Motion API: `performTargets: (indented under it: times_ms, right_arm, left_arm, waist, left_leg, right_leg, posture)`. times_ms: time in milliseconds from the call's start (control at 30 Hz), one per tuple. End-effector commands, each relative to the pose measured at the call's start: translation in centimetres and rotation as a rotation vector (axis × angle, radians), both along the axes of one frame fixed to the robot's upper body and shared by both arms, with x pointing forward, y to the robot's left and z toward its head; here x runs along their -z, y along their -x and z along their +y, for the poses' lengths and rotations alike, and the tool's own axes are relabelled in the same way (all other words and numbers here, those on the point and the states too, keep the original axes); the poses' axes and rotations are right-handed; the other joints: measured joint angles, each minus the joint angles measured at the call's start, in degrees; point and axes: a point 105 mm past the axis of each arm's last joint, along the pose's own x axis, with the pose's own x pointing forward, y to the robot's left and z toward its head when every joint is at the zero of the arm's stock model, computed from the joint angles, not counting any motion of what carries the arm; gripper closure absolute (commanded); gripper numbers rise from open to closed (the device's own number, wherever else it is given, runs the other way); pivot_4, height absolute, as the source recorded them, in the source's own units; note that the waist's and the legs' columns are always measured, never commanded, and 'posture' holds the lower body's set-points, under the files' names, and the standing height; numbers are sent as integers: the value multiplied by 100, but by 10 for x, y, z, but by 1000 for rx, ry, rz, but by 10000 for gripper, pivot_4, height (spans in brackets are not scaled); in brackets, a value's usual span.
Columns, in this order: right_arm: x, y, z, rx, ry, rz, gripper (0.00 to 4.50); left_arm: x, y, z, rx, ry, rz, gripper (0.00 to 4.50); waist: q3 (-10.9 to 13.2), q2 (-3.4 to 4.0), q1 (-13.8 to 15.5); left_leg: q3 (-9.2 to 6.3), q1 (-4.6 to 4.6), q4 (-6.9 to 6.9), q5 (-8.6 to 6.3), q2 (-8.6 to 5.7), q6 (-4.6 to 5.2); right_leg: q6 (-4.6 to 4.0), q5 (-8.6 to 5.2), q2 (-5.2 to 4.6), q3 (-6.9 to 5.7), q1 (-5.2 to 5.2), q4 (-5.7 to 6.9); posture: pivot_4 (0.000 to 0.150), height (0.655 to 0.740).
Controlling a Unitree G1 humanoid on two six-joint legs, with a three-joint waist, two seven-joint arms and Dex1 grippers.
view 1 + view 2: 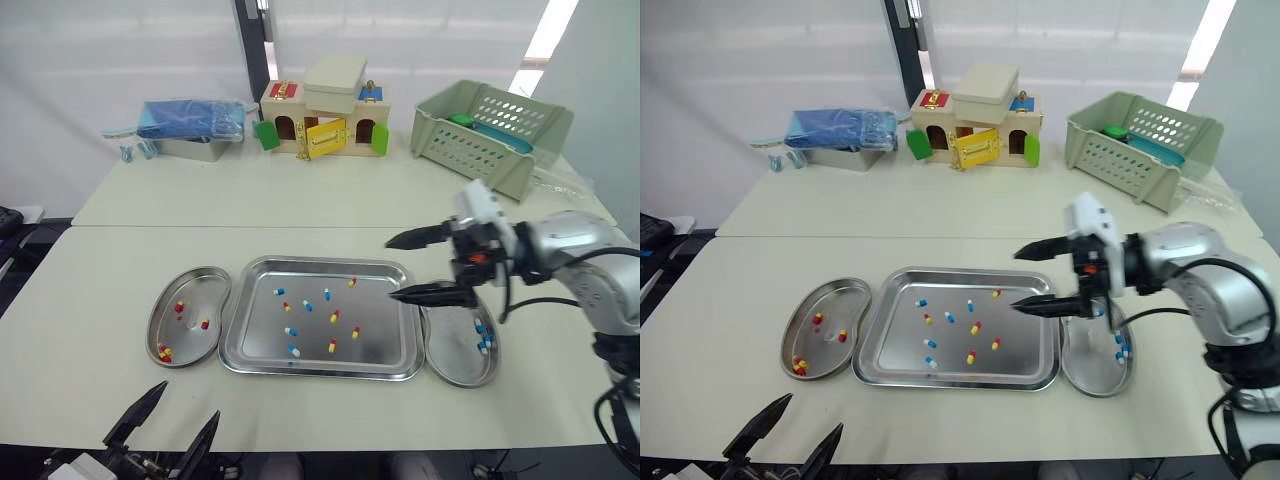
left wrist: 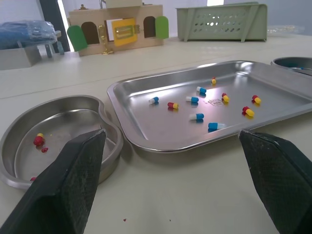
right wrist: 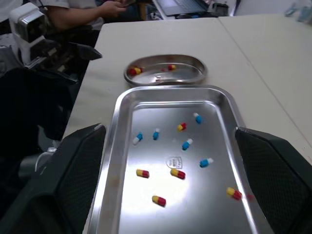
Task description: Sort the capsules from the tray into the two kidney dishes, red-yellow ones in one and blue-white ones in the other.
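We are hovering the right pincer [image 1: 390, 269], wide open and empty, at the tray's [image 1: 318, 370] three o'clock rim; we should be aiming squarely astride one blue-white capsule [image 1: 326, 294].

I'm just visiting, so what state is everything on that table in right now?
Rectangular steel tray: holds mixed capsules, unsorted.
Left steel kidney dish: holds a few red-yellow capsules.
Right steel kidney dish: holds a few blue-white capsules.
Left end effector: open, empty, short of the tray.
Right end effector: open, empty, by the tray's right end.
Wooden toy house: yellow door ajar.
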Motion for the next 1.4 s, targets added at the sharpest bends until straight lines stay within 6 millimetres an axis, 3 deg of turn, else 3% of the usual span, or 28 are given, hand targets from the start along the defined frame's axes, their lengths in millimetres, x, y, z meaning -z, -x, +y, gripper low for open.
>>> performTargets:
  times_ms: [33, 200, 333, 400, 500, 833, 1400]
  right_arm:
    - [7, -15, 31, 5, 57, -58, 764]
    - [34, -40, 95, -6, 110, -110, 764]
    - [44, -54, 129, 1, 116, -146, 764]
    - [55, -63, 139, 19, 150, -169, 6740]
    - [66, -71, 148, 37, 185, -188, 16968]
    - [81, -88, 165, 108, 198, -204, 16968]
    - [111, -85, 172, 111, 265, -189, 16968]
  left_arm:
    - [-10, -4, 2, -16, 6, -47, 0]
    - [-10, 1, -4, -26, 28, -46, 0]
    - [-11, 2, -1, -43, 22, -47, 0]
    - [-10, 3, 1, -55, 20, -44, 0]
    - [-10, 4, 4, -69, 16, -43, 0]
    - [-6, 11, 3, -91, 15, -38, 0]
    - [0, 18, 9, -95, -5, -28, 0]
  waist:
    - [-1, 1, -2]
    - [-4, -3, -76]
    - [-3, -4, -104]
    - [-3, -4, -106]
    - [-4, -6, -105]
    - [-2, -4, -118]
    - [-1, -1, -122]
  left_leg:
    - [-1, 2, 0, 0, 0, 0]
    - [-3, 3, 0, 0, 0, 0]
    - [-5, 1, -4, 0, 1, 0]
    - [-4, 0, -2, 0, 1, 0]
    - [-5, 2, -3, 0, 1, 0]
    - [-2, 2, -7, 0, 1, 0]
    - [-1, 0, -10, 0, 2, 1]
  right_leg:
    - [-1, 0, 0, 1, -1, 1]
    - [-3, 1, 1, 0, -4, 6]
    - [-3, 1, 1, -2, -8, 6]
    - [-3, 1, 1, -1, -8, 6]
    - [-4, 1, 1, -3, -8, 7]
    - [-4, 1, 3, 3, -14, 8]
    - [-6, 0, 5, 5, -20, 8]
  posture:
    - [1500, 7400]
    - [1500, 7400]
    - [1500, 7400]
    - [1500, 7400]
    - [1500, 7400]
    - [1500, 7400]
    - [1500, 7400]
